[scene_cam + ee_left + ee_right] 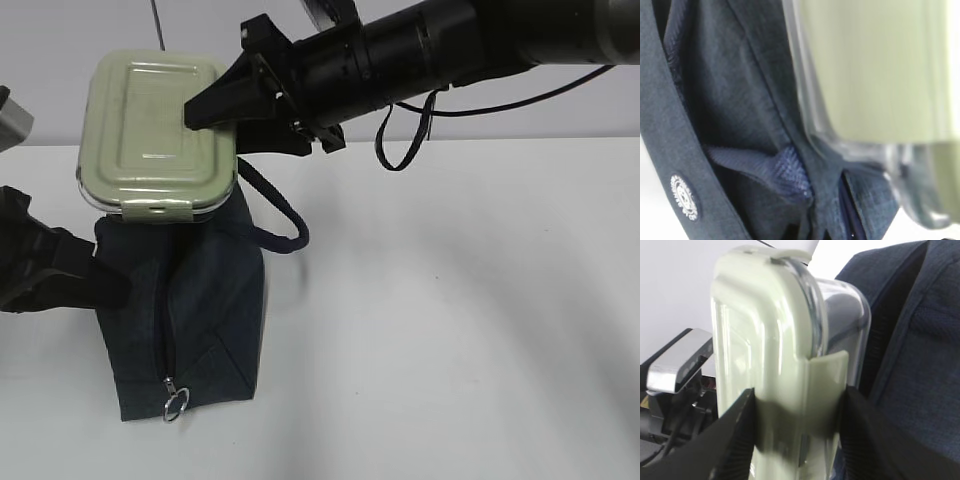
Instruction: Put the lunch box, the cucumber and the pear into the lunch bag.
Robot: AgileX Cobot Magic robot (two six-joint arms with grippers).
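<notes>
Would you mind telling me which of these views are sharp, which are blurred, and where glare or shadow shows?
Exterior view: fairly sharp, evenly lit, soft shadows on the white table beside the lunch bag. Left wrist view: the bag's weave is in focus, but the lunch box is a pale blur. Right wrist view: bright streaks of glare on the box's lid, the right gripper dark and soft-edged.

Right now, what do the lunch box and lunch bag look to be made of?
Lunch box: sage-green lid, probably plastic with moulded ridges; clear glossy base, glass or plastic. Lunch bag: dark navy woven fabric with visible weave and creases; its zipper ring looks like shiny metal.
</notes>
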